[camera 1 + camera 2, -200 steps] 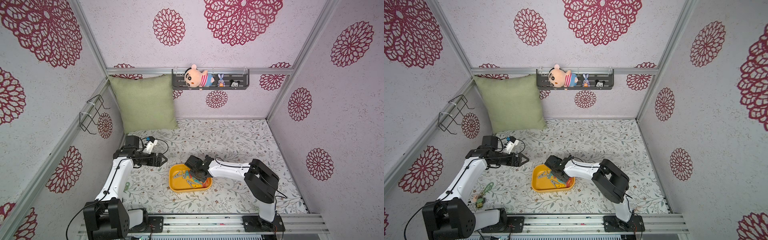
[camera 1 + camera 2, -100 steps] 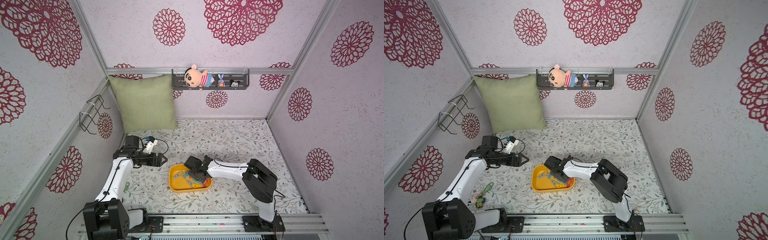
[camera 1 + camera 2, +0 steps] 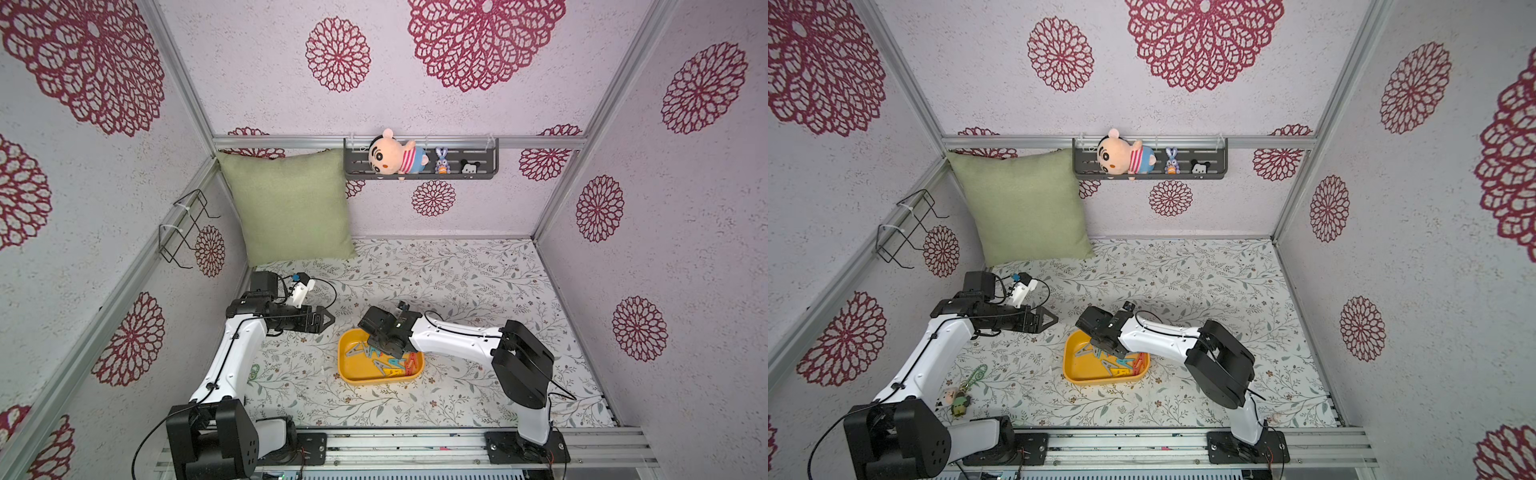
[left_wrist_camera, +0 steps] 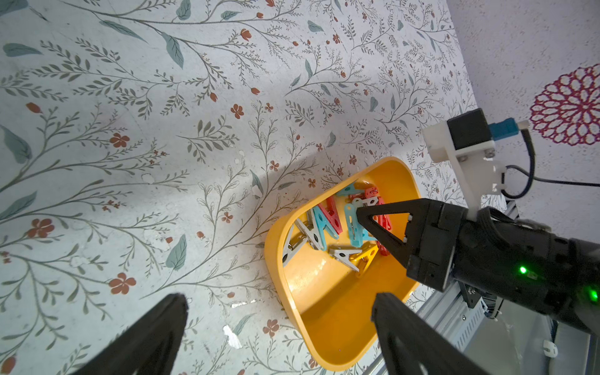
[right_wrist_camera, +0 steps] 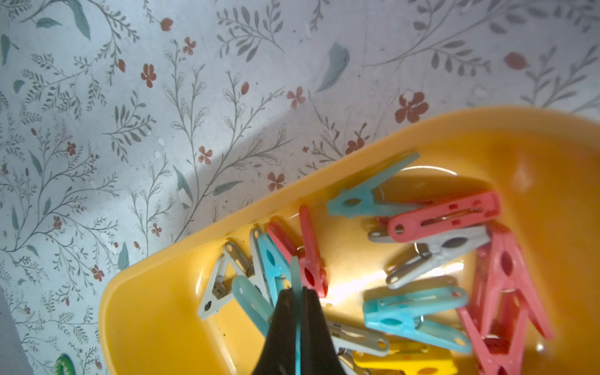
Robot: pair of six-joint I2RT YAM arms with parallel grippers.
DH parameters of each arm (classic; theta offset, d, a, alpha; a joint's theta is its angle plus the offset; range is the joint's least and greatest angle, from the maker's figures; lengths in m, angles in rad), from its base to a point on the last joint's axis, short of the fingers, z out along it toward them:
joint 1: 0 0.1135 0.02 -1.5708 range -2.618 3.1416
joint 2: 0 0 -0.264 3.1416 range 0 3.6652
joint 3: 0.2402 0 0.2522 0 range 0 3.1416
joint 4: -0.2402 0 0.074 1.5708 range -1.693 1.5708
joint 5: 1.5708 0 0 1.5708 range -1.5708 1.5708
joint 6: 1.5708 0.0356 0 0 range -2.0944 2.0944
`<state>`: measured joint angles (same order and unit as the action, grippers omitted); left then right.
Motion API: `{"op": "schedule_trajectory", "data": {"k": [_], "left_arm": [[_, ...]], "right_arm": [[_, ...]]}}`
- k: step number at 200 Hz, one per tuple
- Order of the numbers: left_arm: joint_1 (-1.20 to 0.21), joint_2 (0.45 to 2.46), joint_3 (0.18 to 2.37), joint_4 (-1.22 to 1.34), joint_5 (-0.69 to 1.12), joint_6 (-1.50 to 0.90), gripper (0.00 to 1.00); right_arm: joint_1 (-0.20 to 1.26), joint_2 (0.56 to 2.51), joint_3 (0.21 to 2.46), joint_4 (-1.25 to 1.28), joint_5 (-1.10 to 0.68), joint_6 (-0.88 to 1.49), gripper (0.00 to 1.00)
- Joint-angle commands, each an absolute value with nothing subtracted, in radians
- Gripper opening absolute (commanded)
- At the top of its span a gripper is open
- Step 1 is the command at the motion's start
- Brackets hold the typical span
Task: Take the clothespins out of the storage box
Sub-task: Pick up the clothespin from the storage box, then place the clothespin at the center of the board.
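- The right hand (image 5: 296,293) reaches down into the yellow box (image 3: 353,370). Its fingertips are pressed together on a thin leg of a teal clothespin (image 5: 294,276), which lies just beside a red one (image 5: 310,256).
- The left hand (image 3: 327,320) hangs above the flowered surface (image 3: 457,282), left of the box and a little farther back. Its fingers are spread wide with nothing between them.
- The box sits on the surface toward the near edge, about midway between the two arms.
- The other clothespins (image 4: 324,227), in teal, grey, red and yellow, lie tangled on the box floor, several overlapping.
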<state>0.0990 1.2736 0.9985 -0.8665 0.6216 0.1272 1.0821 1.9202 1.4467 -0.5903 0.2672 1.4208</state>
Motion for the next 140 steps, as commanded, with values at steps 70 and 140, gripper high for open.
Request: {"op": "schedule_trajectory", "data": {"k": [70,140], "left_arm": [[0.104,1.27,1.006,-0.879,0.646,0.14,0.97],[0.109,1.272,1.005,-0.874,0.625,0.136,0.97]], "right_arm": [[0.904,1.756,1.47,-0.669,0.19,1.039,0.0],[0.573,1.836,1.558,-0.712,0.087,0.73,0.0]]}}
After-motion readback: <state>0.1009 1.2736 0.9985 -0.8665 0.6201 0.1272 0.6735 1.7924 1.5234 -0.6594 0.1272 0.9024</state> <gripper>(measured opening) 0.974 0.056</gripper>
